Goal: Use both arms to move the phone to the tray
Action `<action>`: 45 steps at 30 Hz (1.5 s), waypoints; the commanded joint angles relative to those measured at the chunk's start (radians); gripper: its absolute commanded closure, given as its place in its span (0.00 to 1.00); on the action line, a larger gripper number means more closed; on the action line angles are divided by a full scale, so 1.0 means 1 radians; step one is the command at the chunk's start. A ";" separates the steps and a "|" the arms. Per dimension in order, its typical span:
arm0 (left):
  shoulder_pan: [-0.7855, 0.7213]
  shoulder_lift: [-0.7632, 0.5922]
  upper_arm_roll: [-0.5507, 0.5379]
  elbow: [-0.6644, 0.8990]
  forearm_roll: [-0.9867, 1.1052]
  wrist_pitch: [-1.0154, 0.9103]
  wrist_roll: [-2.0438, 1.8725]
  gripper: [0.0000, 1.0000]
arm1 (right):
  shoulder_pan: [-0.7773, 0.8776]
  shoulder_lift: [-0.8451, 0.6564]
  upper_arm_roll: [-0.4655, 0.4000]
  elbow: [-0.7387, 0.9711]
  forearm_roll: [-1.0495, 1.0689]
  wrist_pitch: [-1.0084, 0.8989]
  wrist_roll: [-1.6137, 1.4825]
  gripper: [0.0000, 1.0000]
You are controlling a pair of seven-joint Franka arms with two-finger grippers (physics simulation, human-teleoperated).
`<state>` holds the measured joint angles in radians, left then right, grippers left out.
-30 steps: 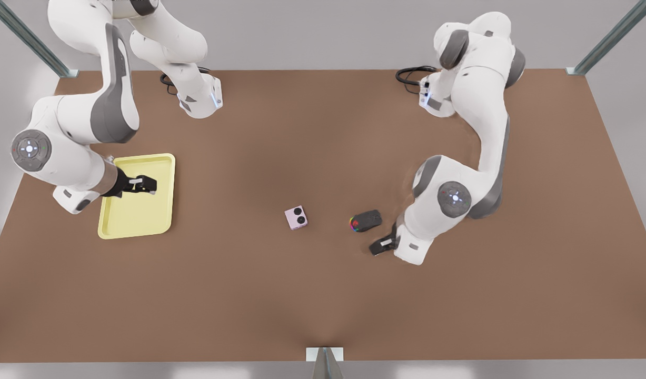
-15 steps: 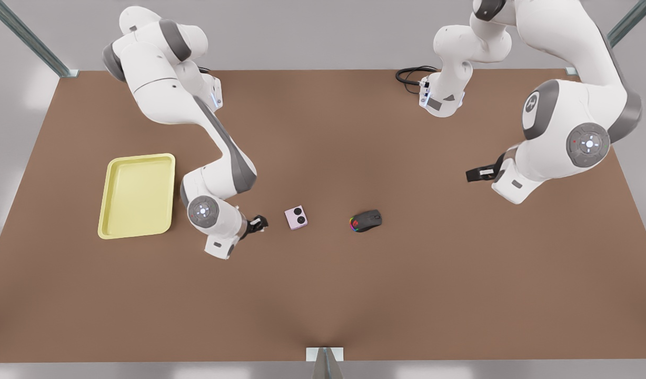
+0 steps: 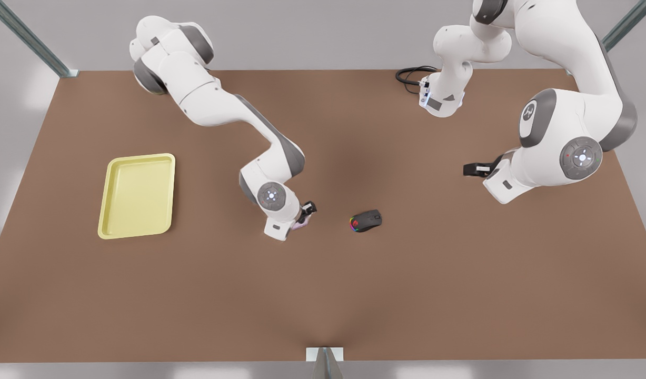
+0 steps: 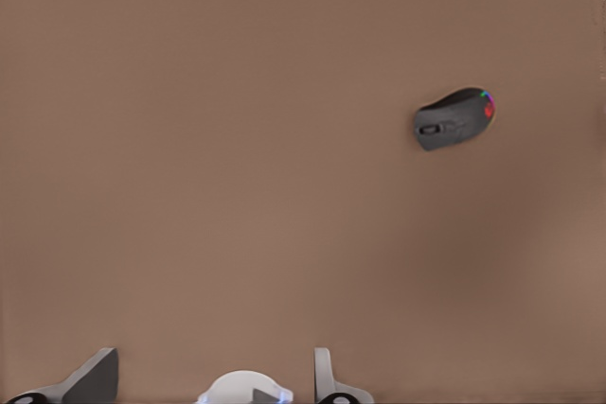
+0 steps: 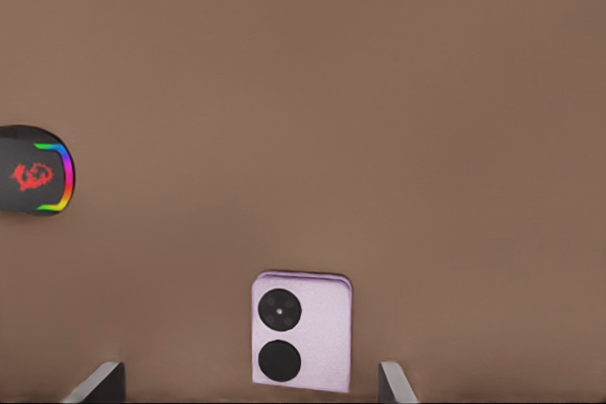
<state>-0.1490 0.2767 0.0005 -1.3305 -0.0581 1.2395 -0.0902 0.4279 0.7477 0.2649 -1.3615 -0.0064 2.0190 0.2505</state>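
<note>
On the brown table (image 3: 323, 295) the right gripper (image 3: 308, 209), just swung in, is hovering wide open over the phone (image 5: 301, 331), ready to grab, while the left gripper (image 3: 473, 169) is idling open and empty.

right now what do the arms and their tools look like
Both arms are white rounded segments with grey joint sections. Black two-finger tools: right tool by the phone, left tool at the front view's right. Black base cables.

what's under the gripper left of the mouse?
The phone, on the table between the open fingers of the right gripper; its wrist covers all but a lilac edge in front view. Left gripper waits.
</note>
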 commanded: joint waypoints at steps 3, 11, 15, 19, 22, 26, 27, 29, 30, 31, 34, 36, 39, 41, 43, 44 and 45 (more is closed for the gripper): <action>0.000 0.007 -0.001 0.001 0.001 -0.002 0.159 0.00 | 0.008 0.018 0.002 -0.022 -0.020 0.020 0.237 0.00; 0.000 0.013 -0.001 0.002 0.001 0.000 0.159 0.00 | 0.000 0.033 -0.023 -0.079 -0.112 0.063 0.043 0.00; 0.000 0.012 -0.001 0.002 0.001 -0.002 0.159 0.00 | 0.018 0.033 -0.021 -0.071 -0.201 0.056 0.055 0.00; 0.000 0.013 -0.001 0.002 0.001 -0.002 0.159 0.00 | 0.023 0.085 -0.015 -0.041 -0.199 0.095 0.046 0.00; 0.000 0.013 -0.001 0.004 0.001 -0.002 0.159 0.00 | 0.061 0.134 -0.013 0.038 -0.202 0.076 0.098 0.00; 0.000 0.012 -0.001 0.004 0.001 0.000 0.159 0.00 | 0.071 0.131 -0.016 0.001 -0.205 0.092 0.092 0.00; 0.000 0.012 -0.001 0.004 0.001 -0.002 0.159 0.00 | 0.072 0.133 -0.016 0.001 -0.205 0.092 0.092 0.00; 0.000 0.012 -0.001 0.004 0.001 -0.002 0.159 0.00 | 0.077 0.144 -0.016 0.002 -0.207 0.092 0.092 0.00; 0.000 0.012 -0.001 0.004 0.001 0.000 0.159 0.00 | 0.078 0.153 -0.016 0.007 -0.208 0.092 0.093 0.00; 0.000 0.012 -0.001 0.004 0.001 -0.002 0.161 0.00 | 0.078 0.156 -0.016 0.009 -0.207 0.092 0.098 0.00; 0.000 0.012 0.001 0.005 0.003 0.000 0.161 0.00 | 0.080 0.159 -0.016 0.007 -0.222 0.092 0.104 0.00; 0.000 0.010 0.004 0.005 0.003 0.012 0.161 0.00 | 0.095 0.160 -0.016 0.007 -0.218 0.092 0.107 0.00; 0.000 0.010 0.004 0.005 0.003 0.012 0.161 0.00 | 0.095 0.163 -0.016 0.009 -0.221 0.092 0.107 0.00; 0.000 0.010 0.003 0.005 0.003 0.012 0.161 0.00 | 0.095 0.157 -0.016 0.001 -0.221 0.089 0.105 0.00; 0.000 0.012 0.004 0.005 0.003 0.018 0.161 0.00 | 0.094 0.156 -0.016 -0.001 -0.216 0.076 0.110 0.00; 0.000 0.012 0.004 0.005 0.003 0.020 0.161 0.00 | 0.094 0.156 -0.016 -0.007 -0.215 0.075 0.138 0.00; 0.000 0.012 0.004 0.005 0.003 0.020 0.161 0.00 | 0.094 0.154 -0.016 -0.007 -0.215 0.040 0.136 0.00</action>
<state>-0.1488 0.2895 0.0047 -1.3258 -0.0557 1.2537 0.0565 0.5216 0.9044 0.2484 -1.3673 -0.2239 2.0951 0.3499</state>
